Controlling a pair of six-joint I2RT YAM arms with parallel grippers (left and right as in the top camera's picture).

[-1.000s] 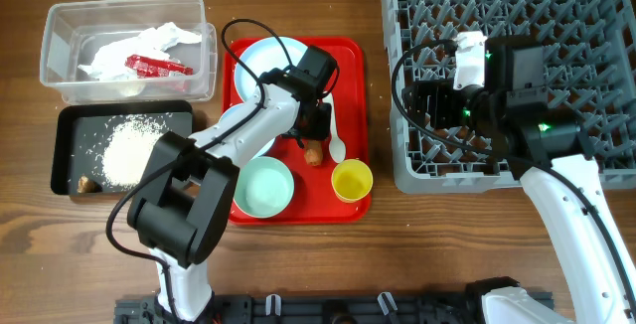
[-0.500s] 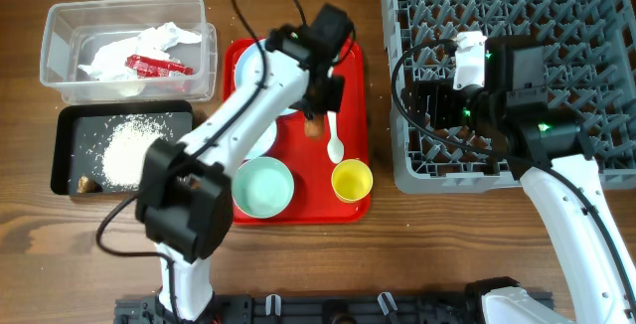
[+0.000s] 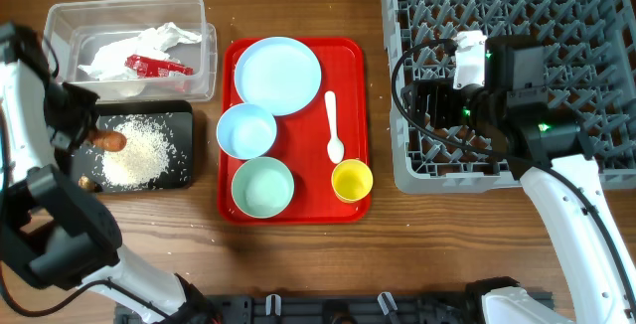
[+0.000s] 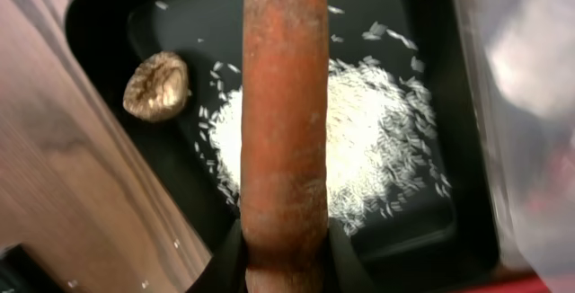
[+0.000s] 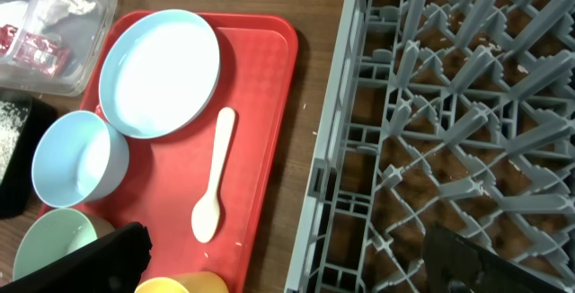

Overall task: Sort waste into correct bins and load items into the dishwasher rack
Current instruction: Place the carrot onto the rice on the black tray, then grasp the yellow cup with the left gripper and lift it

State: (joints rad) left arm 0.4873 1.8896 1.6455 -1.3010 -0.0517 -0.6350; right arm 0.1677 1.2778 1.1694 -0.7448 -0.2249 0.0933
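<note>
My left gripper is shut on the orange carrot and holds it over the black tray. In the left wrist view the carrot stands between the jaws, above loose white rice and a brown scrap. The clear tub holds crumpled white paper and a red wrapper. The plate, blue bowl, mint bowl, yellow cup and white spoon lie on the red tray. My right gripper is open and empty over the left edge of the grey rack.
The right wrist view shows the rack's left wall beside the red tray, with a strip of bare wood between them. The brown scrap lies in the black tray's front left corner.
My left arm has lifted the carrot off the red tray and swung it left to above the black tray. The right arm has not moved.
</note>
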